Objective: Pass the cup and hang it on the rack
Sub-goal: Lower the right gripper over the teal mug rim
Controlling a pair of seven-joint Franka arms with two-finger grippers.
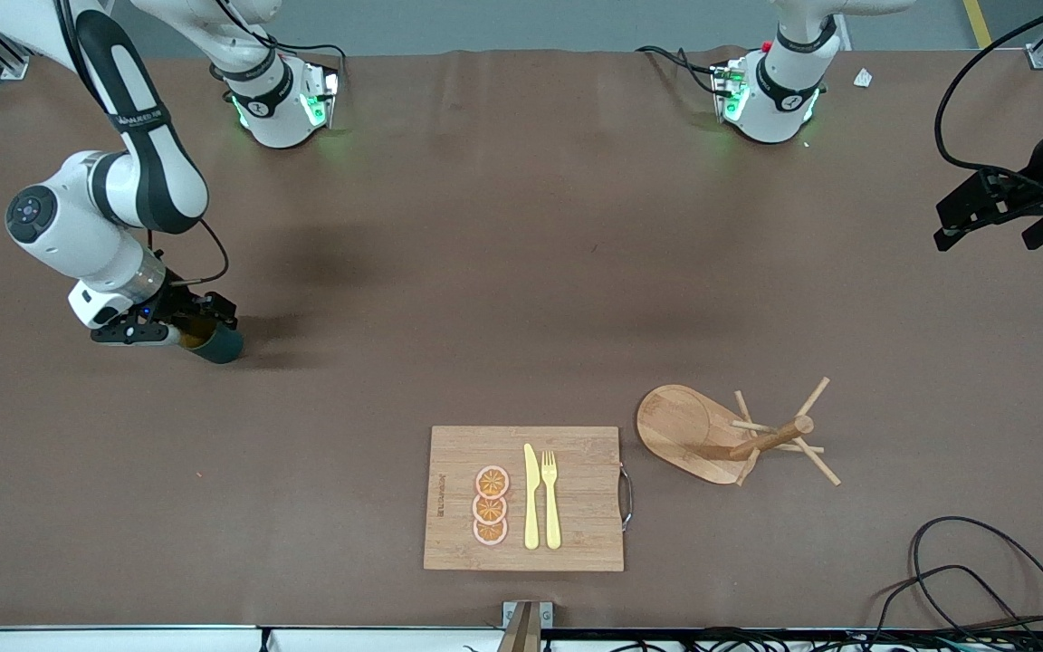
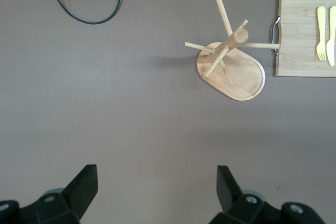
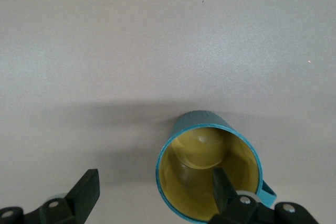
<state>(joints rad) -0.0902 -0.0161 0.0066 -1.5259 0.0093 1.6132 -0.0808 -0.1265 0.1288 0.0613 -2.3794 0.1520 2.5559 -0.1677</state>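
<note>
brown table (image 1: 521, 272) carries cup (image 1: 218, 342), rack (image 1: 712, 439), cutting board (image 1: 521, 498), black cable (image 1: 974, 570).

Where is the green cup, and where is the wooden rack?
cup (image 3: 197, 153): right wrist view, on the yellowish inside wall.
rack (image 1: 684, 426): front view, on the flat oval base.

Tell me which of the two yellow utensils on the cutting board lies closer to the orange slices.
The yellow knife. It lies right beside the three orange slices, while the yellow fork lies past the knife, toward the cutting board's metal handle.
</note>
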